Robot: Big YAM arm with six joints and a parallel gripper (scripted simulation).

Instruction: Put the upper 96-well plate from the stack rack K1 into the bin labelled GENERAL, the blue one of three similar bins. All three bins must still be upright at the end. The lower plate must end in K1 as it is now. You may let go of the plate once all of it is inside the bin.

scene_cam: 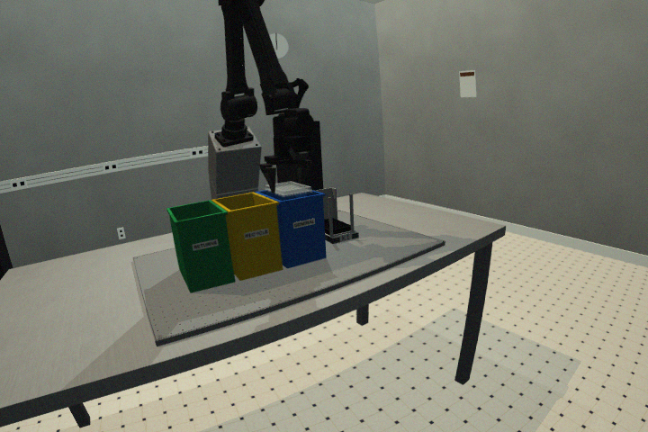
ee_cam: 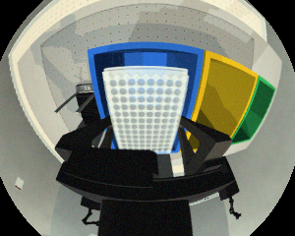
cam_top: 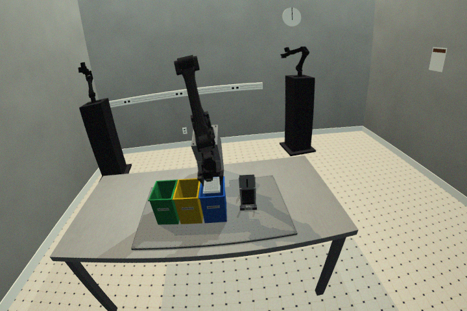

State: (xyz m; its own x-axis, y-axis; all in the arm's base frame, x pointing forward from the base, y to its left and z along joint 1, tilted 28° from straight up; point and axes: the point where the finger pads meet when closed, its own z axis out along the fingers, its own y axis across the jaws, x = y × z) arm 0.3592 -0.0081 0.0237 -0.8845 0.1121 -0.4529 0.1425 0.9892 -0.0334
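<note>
My gripper [cam_top: 209,179] [scene_cam: 279,179] [ee_cam: 146,118] is shut on the white 96-well plate [cam_top: 212,184] [scene_cam: 290,189] [ee_cam: 147,108]. It holds the plate level at the open top of the blue bin [cam_top: 215,210] [scene_cam: 301,239] [ee_cam: 102,59] labelled GENERAL. The plate sits about at rim height, over the bin's mouth. The blue bin stands upright, touching the yellow bin [cam_top: 188,205] [scene_cam: 253,239] [ee_cam: 225,94]; the green bin [cam_top: 163,207] [scene_cam: 202,255] [ee_cam: 261,108] stands upright beside that. The black stack rack K1 [cam_top: 247,192] [scene_cam: 337,216] [ee_cam: 83,101] stands right of the blue bin; its lower plate is hard to make out.
The bins and rack stand on a grey perforated mat [cam_top: 219,234] [scene_cam: 207,305] on the table [cam_top: 314,205] [scene_cam: 54,315]. The arm's grey base block [scene_cam: 233,165] stands behind the bins. Two black pedestals [cam_top: 102,135] [cam_top: 298,113] with small arms stand on the floor behind the table.
</note>
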